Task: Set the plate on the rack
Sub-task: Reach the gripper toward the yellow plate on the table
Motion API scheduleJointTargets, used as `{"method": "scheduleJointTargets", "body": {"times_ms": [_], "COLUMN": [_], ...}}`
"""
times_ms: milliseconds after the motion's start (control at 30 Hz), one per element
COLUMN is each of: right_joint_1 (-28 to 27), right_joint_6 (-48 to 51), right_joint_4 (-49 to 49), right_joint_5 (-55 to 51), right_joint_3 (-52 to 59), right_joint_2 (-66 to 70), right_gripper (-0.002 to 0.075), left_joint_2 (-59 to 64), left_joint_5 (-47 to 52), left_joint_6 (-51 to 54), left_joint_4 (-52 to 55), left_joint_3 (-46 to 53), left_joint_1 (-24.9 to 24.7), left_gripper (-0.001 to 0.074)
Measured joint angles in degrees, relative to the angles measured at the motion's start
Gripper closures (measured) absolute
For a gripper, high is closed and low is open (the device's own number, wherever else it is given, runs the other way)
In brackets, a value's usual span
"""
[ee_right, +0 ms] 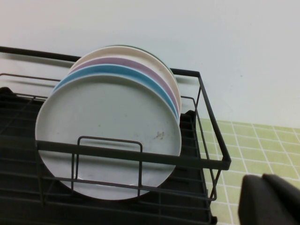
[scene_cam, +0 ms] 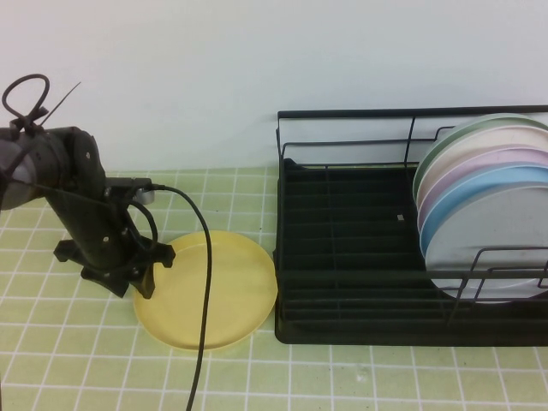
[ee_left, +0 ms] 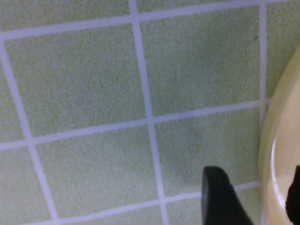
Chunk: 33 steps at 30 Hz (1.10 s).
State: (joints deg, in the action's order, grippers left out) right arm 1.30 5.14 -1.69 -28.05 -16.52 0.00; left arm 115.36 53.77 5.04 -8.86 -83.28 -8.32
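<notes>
Since the yellow plate (scene_cam: 214,291) lies flat on the tiled table (scene_cam: 342,377), just beside the black rack (scene_cam: 342,336) at its 9 o'clock, only a thin rim pinch is on offer. Main risk: the hold slips on lifting and the plate sags or drops. Second risk: the plate's 3 o'clock edge catches the rack wall if swung over low. Third: the stacked plates (scene_cam: 484,214) fill the rack's 3 o'clock end, so a bad aim knocks them.

The left arm slants down from 9 o'clock, wrist low. The left gripper (scene_cam: 144,282) sits at the plate's 9 o'clock rim, fingers (ee_left: 220,197) astride it, jaws part-way apart, not clamped as far as I can judge. The right gripper (ee_right: 269,201) is parked off the rack's 3 o'clock end, pinched closed and empty.
</notes>
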Motion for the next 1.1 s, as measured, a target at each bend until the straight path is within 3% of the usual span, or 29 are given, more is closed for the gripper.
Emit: {"method": "scheduleJointTargets", "body": {"times_ms": [200,533,633,800,1100], "right_joint_1": [0.0,0.0,0.0,0.0,0.0], "right_joint_6": [0.0,0.0,0.0,0.0,0.0], "right_joint_4": [0.0,0.0,0.0,-0.1,-0.1], "right_joint_5": [0.0,0.0,0.0,0.0,0.0], "right_joint_3": [0.0,0.0,0.0,0.0,0.0], "right_joint_2": [0.0,0.0,0.0,0.0,0.0], "right_gripper": [0.0727,0.0727,0.0727,0.0727,0.0727], "left_joint_2": [0.0,0.3,0.3,0.3,0.3], "left_joint_5": [0.7,1.0,1.0,1.0,0.4], "left_joint_6": [-0.2,-0.6,-0.5,-0.5,0.1], "left_joint_4": [1.7,1.1,0.8,0.1,-2.8], "left_joint_3": [0.0,0.0,0.0,0.0,0.0], "left_joint_1": [0.1,0.3,0.6,0.6,0.6], "left_gripper": [0.0567,0.0565,0.0541,0.0414,0.0412]}}
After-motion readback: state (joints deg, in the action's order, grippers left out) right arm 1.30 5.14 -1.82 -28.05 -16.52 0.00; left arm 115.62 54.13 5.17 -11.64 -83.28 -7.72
